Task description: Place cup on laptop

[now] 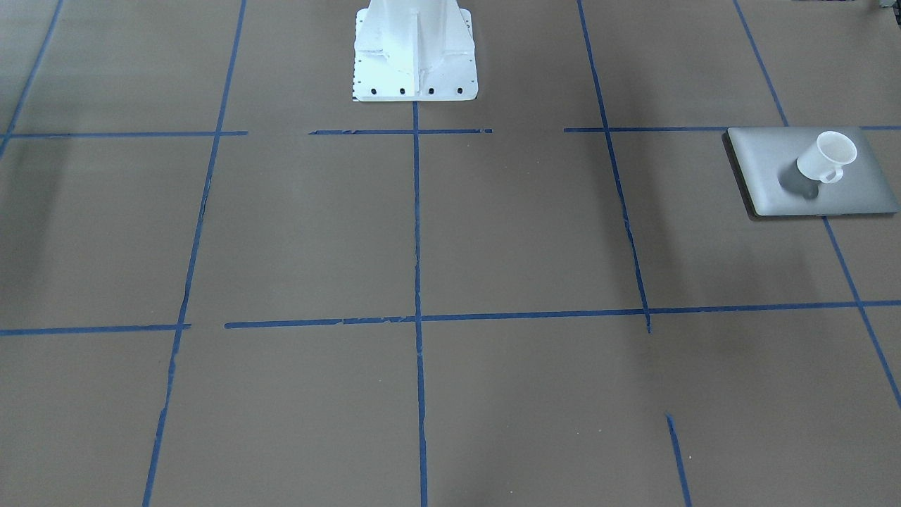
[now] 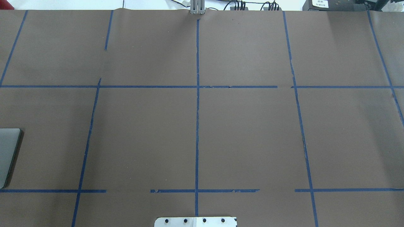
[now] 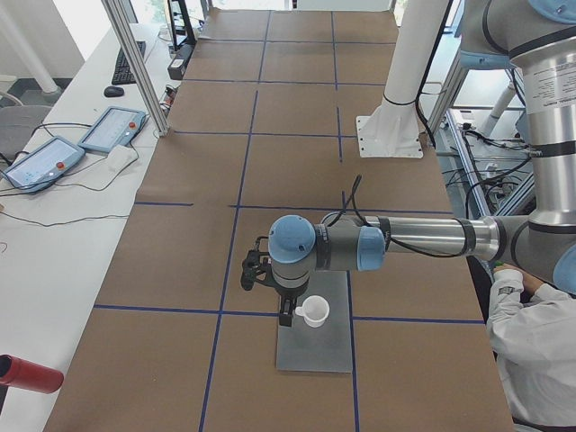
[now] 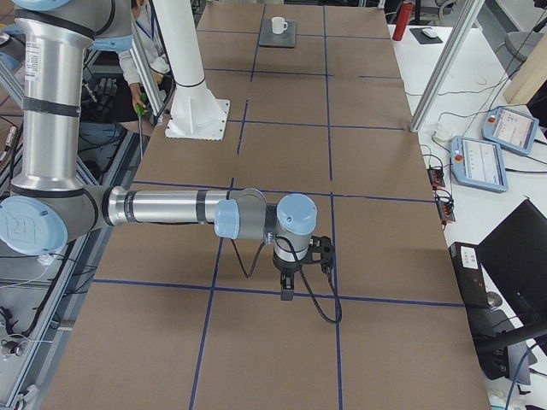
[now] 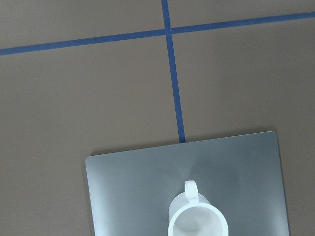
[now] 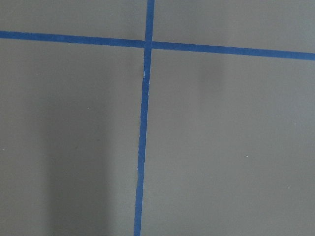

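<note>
The small white cup (image 1: 827, 158) stands upright on the flat silver-grey laptop (image 1: 767, 169), handle toward the front-facing camera. The left wrist view looks straight down on the cup (image 5: 197, 221) and laptop (image 5: 138, 191). The overhead view shows only the laptop's edge (image 2: 8, 154). In the exterior left view my left gripper (image 3: 286, 313) hangs above the laptop (image 3: 315, 351), close beside the cup (image 3: 314, 311); I cannot tell whether it is open. My right gripper (image 4: 287, 290) points down over bare table far from the cup (image 4: 278, 25); I cannot tell its state either.
The white robot pedestal (image 1: 415, 56) stands at the table's robot side. Blue tape lines grid the brown table. Teach pendants (image 3: 112, 129) and a red cylinder (image 3: 27, 373) lie off the table. An operator (image 3: 531, 342) sits near the laptop end.
</note>
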